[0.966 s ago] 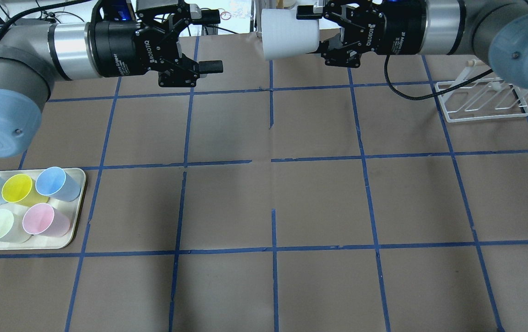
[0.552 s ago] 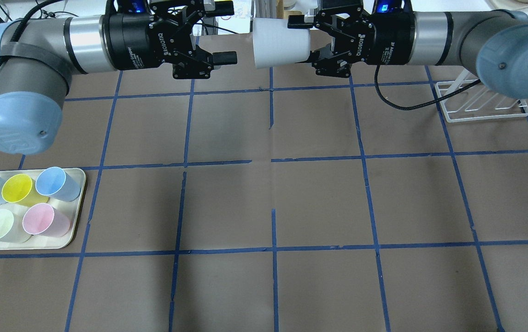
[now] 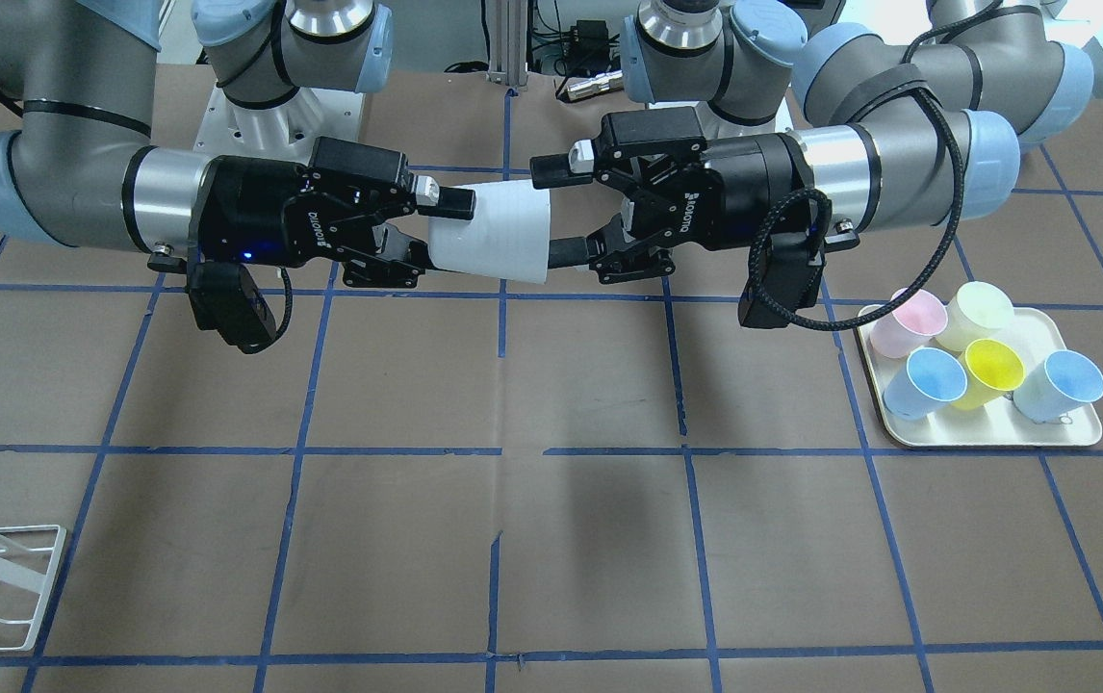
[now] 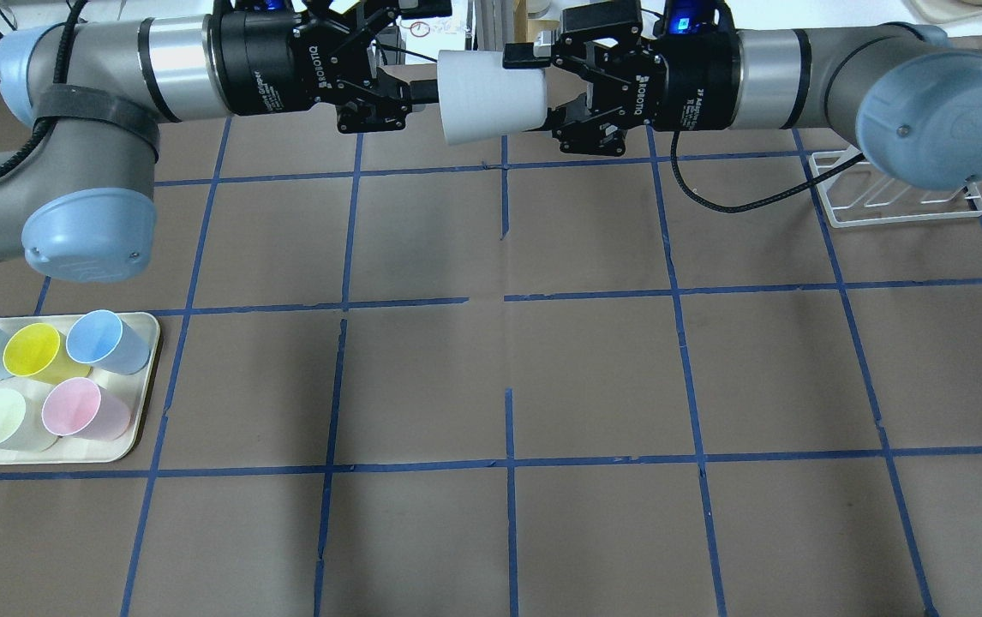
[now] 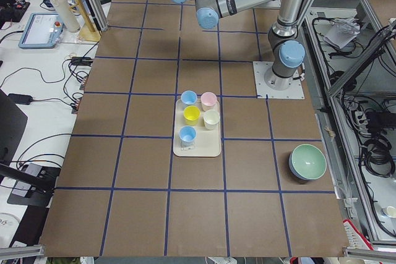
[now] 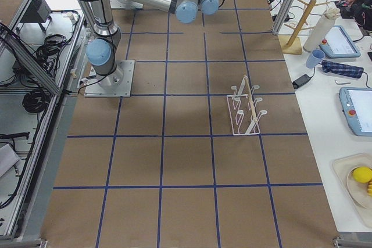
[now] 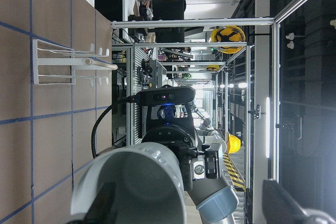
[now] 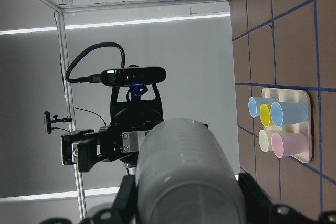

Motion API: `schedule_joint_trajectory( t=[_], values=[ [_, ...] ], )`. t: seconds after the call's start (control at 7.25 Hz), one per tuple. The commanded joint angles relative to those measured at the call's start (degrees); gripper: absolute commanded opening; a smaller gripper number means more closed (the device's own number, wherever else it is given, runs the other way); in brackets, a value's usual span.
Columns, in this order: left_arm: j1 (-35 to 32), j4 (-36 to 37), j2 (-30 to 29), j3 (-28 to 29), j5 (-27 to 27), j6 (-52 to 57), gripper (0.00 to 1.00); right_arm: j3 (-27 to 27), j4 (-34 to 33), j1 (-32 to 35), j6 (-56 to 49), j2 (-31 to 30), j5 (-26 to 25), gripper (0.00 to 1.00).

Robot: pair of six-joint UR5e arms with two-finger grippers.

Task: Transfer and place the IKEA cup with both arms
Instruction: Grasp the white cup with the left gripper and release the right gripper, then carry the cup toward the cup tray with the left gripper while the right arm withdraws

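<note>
The pale grey IKEA cup [image 4: 491,94] lies on its side in the air above the table's far middle, also in the front view [image 3: 494,236]. My right gripper [image 4: 540,87] [image 3: 431,238] is shut on its narrow base end. The cup sits low in the middle of the right wrist view [image 8: 189,177]. My left gripper [image 4: 418,50] [image 3: 559,212] is open at the cup's wide rim, level with it. In the left wrist view the cup [image 7: 142,177] sits low, one finger [image 7: 105,208] overlaps its mouth and the other [image 7: 286,203] stands well clear.
A cream tray [image 4: 146,386] [image 3: 1081,438] at the near left holds blue, yellow, pale green and pink cups. A white wire rack [image 4: 902,218] stands at the far right. A green bowl [image 5: 308,162] sits beside the robot's base.
Both grippers have closed in on each other. The left gripper moved right up to the cup's rim. The right gripper carried the cup left.
</note>
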Motion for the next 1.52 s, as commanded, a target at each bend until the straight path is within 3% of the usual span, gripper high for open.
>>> schedule_joint_trajectory(
  t=[0.0, 0.28, 0.69, 0.83, 0.97, 1.38],
  values=[
    [-0.33, 0.55, 0.06, -0.34, 0.04, -0.48, 0.56, -0.34, -0.41, 1.11, 0.09, 0.89, 0.36, 0.03],
    [-0.16, 0.46, 0.59, -0.7, -0.05, -0.57, 0.23, -0.6, -0.33, 1.02, 0.18, 0.9, 0.36, 0.03],
    [-0.16, 0.46, 0.59, -0.7, 0.04, -0.57, 0.15, -0.78, -0.15, 1.02, 0.27, 0.9, 0.45, 0.05],
    [-0.16, 0.46, 0.67, -0.61, 0.04, -0.57, 0.11, -0.69, 0.11, 0.93, 0.7, 0.9, 0.8, 0.67],
    [-0.16, 0.46, 0.68, -0.61, 0.04, -0.57, 0.08, -0.69, -0.15, 0.67, 3.58, 0.98, 0.8, 1.0],
    [-0.16, 0.46, 1.02, -0.52, 0.39, -0.57, 0.05, -1.04, -1.03, -3.0, 7.21, 0.98, 0.63, 1.0]
  ],
)
